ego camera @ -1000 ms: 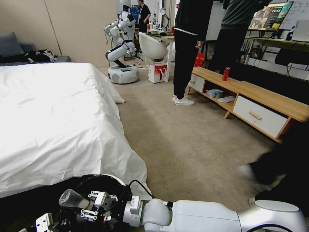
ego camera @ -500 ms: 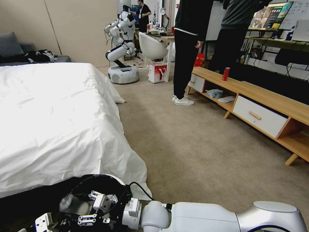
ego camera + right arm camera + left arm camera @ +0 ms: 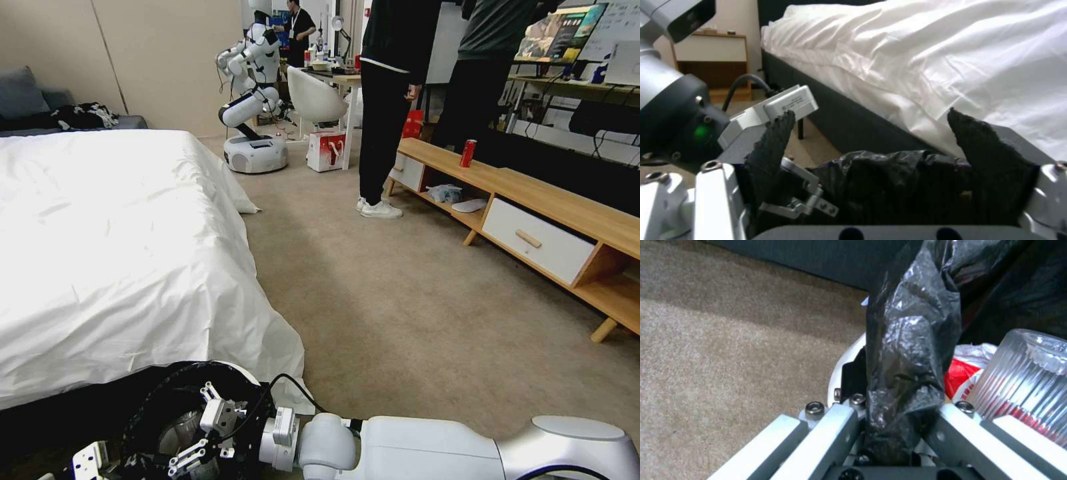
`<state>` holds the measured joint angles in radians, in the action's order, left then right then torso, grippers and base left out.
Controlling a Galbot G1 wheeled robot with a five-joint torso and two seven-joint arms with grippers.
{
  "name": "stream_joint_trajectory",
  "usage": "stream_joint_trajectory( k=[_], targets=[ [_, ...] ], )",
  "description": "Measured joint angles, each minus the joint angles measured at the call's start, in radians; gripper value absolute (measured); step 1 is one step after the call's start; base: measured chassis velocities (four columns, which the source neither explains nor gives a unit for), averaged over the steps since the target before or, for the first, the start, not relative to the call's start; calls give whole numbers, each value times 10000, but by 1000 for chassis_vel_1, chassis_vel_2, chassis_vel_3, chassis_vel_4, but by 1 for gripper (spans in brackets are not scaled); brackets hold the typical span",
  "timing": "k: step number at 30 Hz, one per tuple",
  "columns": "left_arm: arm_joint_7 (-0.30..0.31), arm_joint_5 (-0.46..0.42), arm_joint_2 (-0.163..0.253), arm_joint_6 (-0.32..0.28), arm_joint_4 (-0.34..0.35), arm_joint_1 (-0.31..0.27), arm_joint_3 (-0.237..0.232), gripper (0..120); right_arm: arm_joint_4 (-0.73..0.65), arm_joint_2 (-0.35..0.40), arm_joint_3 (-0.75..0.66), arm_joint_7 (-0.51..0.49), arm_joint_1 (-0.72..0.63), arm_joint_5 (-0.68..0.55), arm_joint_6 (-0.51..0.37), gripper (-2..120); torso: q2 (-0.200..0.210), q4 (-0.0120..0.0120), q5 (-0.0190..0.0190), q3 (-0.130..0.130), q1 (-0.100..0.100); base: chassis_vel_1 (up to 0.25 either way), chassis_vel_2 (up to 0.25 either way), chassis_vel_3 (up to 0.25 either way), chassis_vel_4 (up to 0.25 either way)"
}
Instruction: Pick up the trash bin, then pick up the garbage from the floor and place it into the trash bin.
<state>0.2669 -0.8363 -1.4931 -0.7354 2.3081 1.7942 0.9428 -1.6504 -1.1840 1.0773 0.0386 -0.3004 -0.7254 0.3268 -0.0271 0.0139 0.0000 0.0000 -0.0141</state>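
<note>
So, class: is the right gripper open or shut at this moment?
Open. The right gripper shows its two black fingertips spread wide apart above the trash bin, with nothing between them.

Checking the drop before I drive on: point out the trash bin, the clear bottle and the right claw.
trash bin point(image 3: 235, 371): head view, on its white rim by the bed.
clear bottle point(image 3: 1018, 380): left wrist view, on its ribbed wall inside the bin.
right claw point(image 3: 208, 421): head view, between its open fingertips over the bin.
</note>
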Motion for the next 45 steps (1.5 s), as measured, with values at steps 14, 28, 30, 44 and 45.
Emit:
stream_joint_trajectory(
  k=[14,28,30,44,45],
  targets=[
    [-17,12,2,0,-49,-8,-4,0,-468,310,-1246,-103,117,-86,63,89,0,0,0,1,0,0,0,0,0],
    [-27,36,6,-1,-52,20,20,0,-1365,992,-3456,-266,-67,-498,6,95,0,0,1,1,0,0,0,0,0],
    [-29,36,11,-1,-52,33,20,0,-1619,1224,-3930,-324,-184,-570,-86,96,0,1,1,0,0,0,0,0,0],
    [-47,-3,18,-1,26,14,106,0,-2799,3083,-7489,-1718,-1524,86,-1699,100,0,0,2,0,0,0,0,0,0],
    [-47,-3,18,-1,26,14,106,0,-2799,3083,-7489,-1718,-1524,86,-1699,100,0,0,2,0,0,0,0,0,0]
  ],
)
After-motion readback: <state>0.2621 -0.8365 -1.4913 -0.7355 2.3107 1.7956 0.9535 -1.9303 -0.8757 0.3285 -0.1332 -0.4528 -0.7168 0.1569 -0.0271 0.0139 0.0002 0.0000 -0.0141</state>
